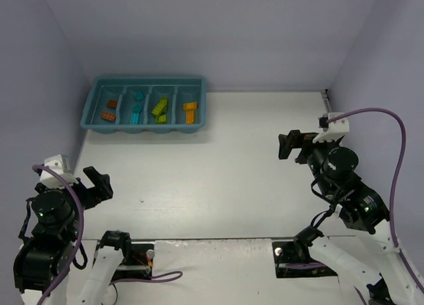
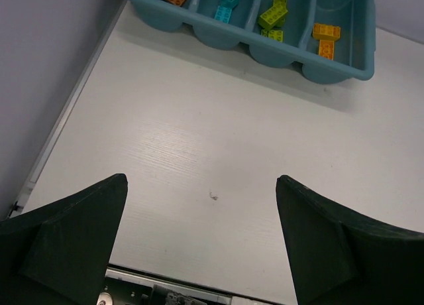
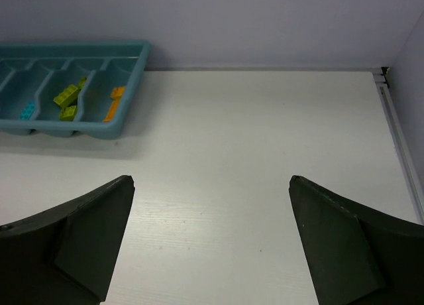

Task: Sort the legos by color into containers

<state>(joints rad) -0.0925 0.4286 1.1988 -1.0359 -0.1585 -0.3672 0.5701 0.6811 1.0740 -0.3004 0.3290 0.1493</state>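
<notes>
**Both end effectors open, legos sorted in tray**

Left end effector (image 2: 201, 182) has its fingers wide apart and grips nothing, with only bare table (image 2: 199, 119) showing in the gap. A small dark speck (image 2: 213, 196) sits on the table just ahead of it. Right end effector (image 3: 211, 180) is the same: fingers spread wide, holding nothing, hanging over the table.

The teal tray (image 1: 142, 127) lies ahead of the left end effector and slightly to its right, well apart from it. From the right end effector it lies far ahead and off to the left, close to the back wall. The tray has four compartments side by side, and neither end effector touches it.

Legos by compartment, starting at the side nearest the left end effector:
- First compartment: two brown-orange legos (image 1: 108, 113).
- Second compartment: teal legos (image 1: 137, 110).
- Third compartment: lime green legos (image 1: 159, 108), one of them lying tilted.
- Fourth compartment: yellow-orange legos (image 1: 190, 111).

A purple cable (image 1: 371, 111) loops over the right arm, behind its end effector.
</notes>
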